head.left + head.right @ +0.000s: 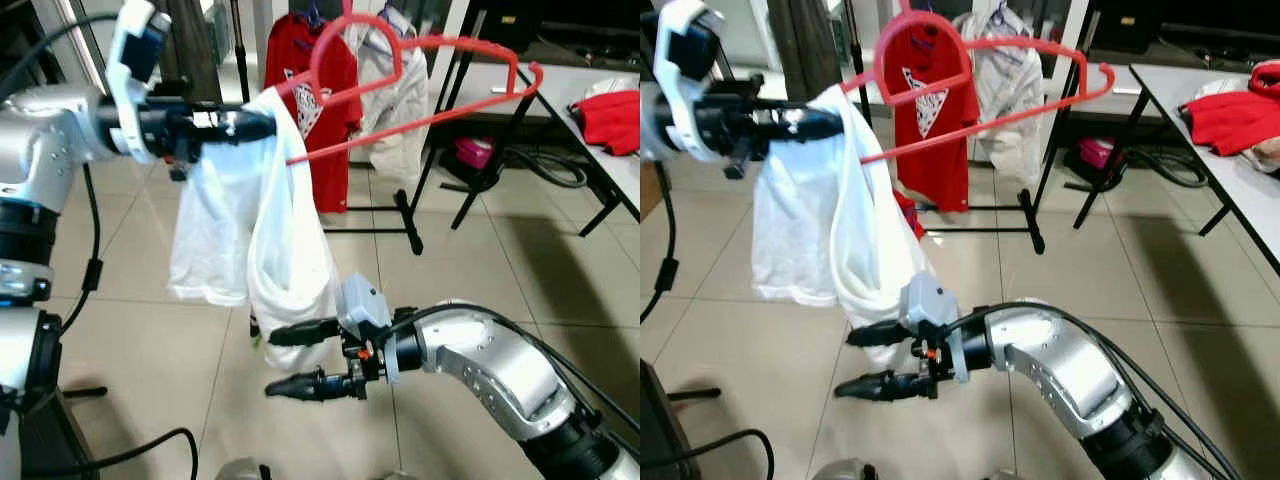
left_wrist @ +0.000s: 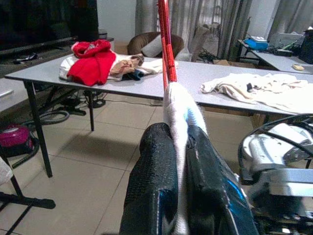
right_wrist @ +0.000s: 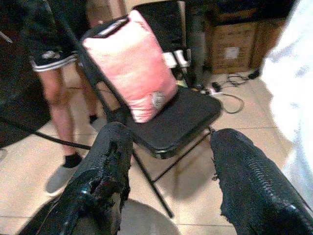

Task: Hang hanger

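Left gripper (image 1: 255,125) is raised high at chest level, fingers pinching a white shirt (image 1: 255,230) together with the red hanger (image 1: 420,95); the shirt hangs down from the grip and the hanger sticks out tilted toward the clothes rack (image 1: 405,215). Left wrist view shows white cloth squeezed between the two black fingers (image 2: 156,181) with the red hanger rod rising just past them, something the head views don't resolve. It also shows a grey desk (image 2: 146,81) with a red garment (image 2: 93,63) and pale cloth on it.

Right gripper (image 1: 300,358) is low, fingers spread, empty, just beside the shirt's bottom hem. Right wrist view shows a black folding chair (image 3: 171,117) with a pink cushion (image 3: 132,63) and a person's legs (image 3: 58,112) near it.

Rack holds a red shirt (image 1: 330,130) and a white one behind the hanger. Open tile floor (image 1: 480,290) between the rack and the desk edge on the right.
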{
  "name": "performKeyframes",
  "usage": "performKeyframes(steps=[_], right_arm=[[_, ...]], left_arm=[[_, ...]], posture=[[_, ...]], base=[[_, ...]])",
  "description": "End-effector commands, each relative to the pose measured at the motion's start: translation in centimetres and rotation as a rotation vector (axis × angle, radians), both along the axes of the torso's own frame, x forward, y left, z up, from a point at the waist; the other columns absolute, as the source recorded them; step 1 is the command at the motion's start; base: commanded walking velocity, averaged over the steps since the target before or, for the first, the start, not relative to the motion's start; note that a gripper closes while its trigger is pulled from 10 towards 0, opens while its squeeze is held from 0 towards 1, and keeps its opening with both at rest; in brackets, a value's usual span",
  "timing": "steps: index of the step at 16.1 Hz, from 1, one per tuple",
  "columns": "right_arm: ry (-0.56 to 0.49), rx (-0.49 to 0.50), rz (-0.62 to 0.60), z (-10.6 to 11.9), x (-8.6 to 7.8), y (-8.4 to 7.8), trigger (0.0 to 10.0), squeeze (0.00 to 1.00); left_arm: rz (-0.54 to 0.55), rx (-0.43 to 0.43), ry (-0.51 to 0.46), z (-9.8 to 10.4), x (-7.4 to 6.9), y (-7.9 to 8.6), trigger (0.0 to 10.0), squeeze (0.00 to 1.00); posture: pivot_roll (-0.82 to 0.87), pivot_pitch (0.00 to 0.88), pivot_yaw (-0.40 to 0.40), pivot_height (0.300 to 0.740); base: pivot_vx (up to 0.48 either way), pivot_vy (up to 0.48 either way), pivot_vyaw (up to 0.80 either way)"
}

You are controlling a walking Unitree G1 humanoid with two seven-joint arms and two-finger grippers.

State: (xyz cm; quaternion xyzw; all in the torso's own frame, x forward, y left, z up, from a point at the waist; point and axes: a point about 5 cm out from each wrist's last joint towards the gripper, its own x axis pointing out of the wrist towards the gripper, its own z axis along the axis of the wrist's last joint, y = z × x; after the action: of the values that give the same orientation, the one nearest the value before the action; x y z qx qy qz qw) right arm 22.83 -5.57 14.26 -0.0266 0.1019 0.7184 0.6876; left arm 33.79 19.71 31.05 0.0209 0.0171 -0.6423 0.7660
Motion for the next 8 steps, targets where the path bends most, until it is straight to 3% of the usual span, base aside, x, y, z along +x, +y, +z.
performKeyframes(steps=[1,3,4,8], right_arm=[[-0.068,0.013,-0.051,0.6,0.9,-0.1,10.0,0.00],[-0.095,0.098,-0.197,2.1,2.7,-0.8,10.0,0.00],[-0.095,0.149,-0.220,3.0,3.1,-1.2,10.0,1.00],[-0.182,0.198,-0.234,5.1,3.3,-2.9,10.0,1.00]], left_arm=[[-0.001,0.003,-0.047,1.3,-0.2,0.3,0.0,0.00],[-0.017,0.019,-0.036,0.9,-0.4,0.6,0.0,0.00],[-0.027,0.025,-0.028,0.7,-0.4,0.7,0.0,0.00],[-0.043,0.030,-0.021,0.5,-0.4,0.7,0.0,0.00]], posture=[[0.01,0.051,0.008,0.740],[0.02,0.052,0.006,0.740],[0.01,0.053,0.005,0.740],[0.01,0.052,0.010,0.740]], base=[[0.000,0.000,0.00],[0.000,0.000,0.00],[0.000,0.000,0.00],[0.000,0.000,0.00]])
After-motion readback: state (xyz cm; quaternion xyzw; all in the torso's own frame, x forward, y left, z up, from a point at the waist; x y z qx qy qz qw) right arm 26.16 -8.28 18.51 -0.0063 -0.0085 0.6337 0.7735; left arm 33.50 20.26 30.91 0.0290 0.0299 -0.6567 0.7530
